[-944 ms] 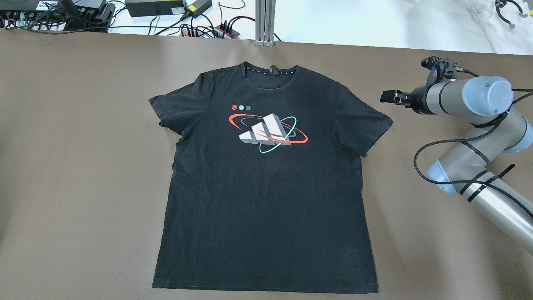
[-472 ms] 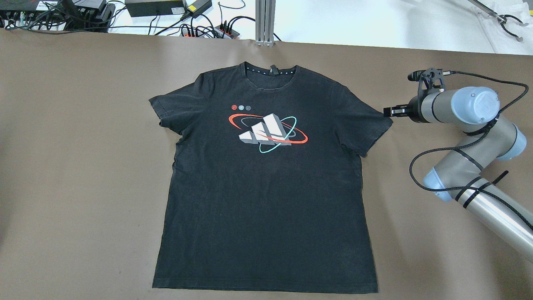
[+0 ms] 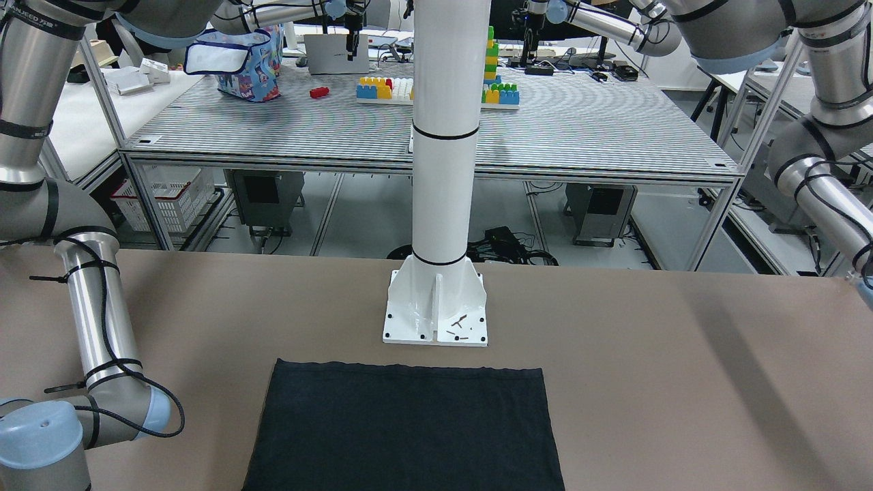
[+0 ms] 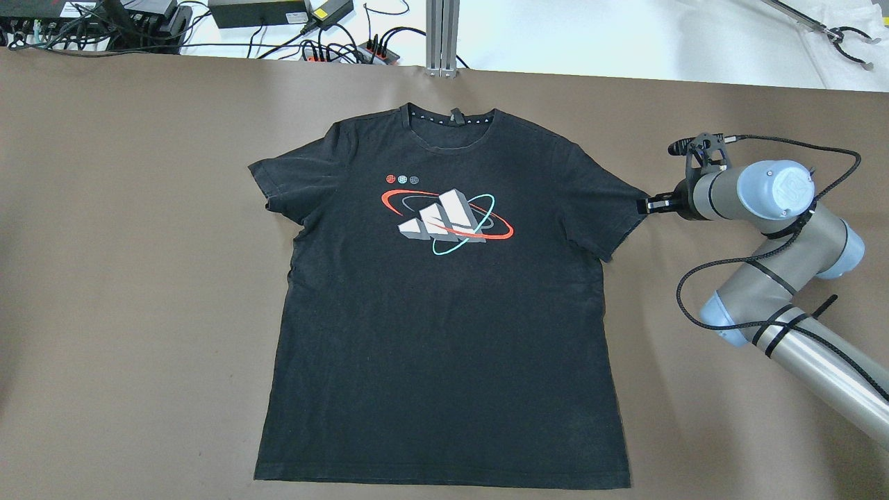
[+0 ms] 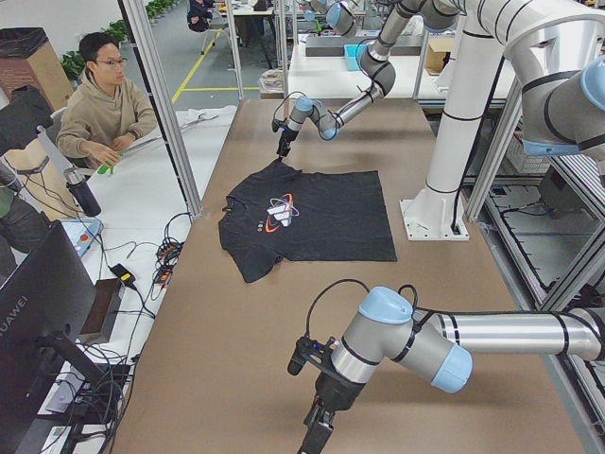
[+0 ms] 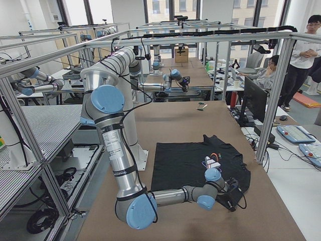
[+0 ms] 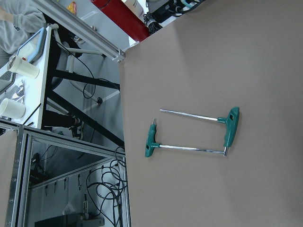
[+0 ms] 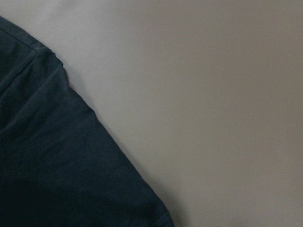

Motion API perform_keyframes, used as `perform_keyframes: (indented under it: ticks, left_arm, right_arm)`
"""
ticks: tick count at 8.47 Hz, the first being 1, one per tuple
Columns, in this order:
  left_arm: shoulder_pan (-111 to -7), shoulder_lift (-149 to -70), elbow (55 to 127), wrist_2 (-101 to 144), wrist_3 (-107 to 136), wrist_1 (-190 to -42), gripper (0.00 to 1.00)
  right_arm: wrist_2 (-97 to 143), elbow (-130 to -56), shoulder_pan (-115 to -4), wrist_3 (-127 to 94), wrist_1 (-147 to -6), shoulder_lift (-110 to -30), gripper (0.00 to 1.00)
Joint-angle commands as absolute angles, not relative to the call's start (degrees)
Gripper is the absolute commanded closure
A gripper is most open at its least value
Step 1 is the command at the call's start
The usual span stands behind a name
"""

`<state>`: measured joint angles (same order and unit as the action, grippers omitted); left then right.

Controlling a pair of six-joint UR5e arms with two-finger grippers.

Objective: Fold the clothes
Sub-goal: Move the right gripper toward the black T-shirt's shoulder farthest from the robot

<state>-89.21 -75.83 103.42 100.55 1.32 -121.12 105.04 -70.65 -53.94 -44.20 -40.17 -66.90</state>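
Brown table bears one T-shirt, two hex keys; right hand at sleeve, its opening unclear.

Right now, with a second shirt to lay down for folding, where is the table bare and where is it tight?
Bare: the broad table stretch on the robot's left of the T-shirt, from its sleeve outward. Tight: the robot's right side, where the right pincer sits at the other sleeve and its arm crosses the table.

Brown-topped table, white pillar, aluminium-framed benches, bright windows beyond
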Motion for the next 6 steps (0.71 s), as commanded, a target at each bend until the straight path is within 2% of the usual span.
perform_keyframes:
  ticks: [1,2,3,5,6]
  left_arm:
    - [-89.21,-75.85,103.45,100.63,1.32,-121.11,0.00]
    - [-89.21,-75.85,103.45,100.55,1.32,-121.11,0.00]
    - [-89.21,-75.85,103.45,100.55,1.32,-121.11,0.00]
    - [-89.30,-75.85,103.45,100.55,1.32,-121.20,0.00]
    - [-89.30,-75.85,103.45,100.55,1.32,-121.20,0.00]
  right_arm:
    - [105.03,-69.96,-53.88,-42.89,-40.25,-66.80,0.59]
    - [105.12,-70.05,-53.88,-42.89,-40.25,-66.71,0.93]
    - [105.12,-70.31,-53.88,-42.72,-40.25,-66.53,1.00]
    - [105.29,-71.54,-53.88,-42.80,-40.43,-66.45,1.00]
    - [105.73,-75.55,-53.88,-43.24,-42.87,-66.79,1.00]
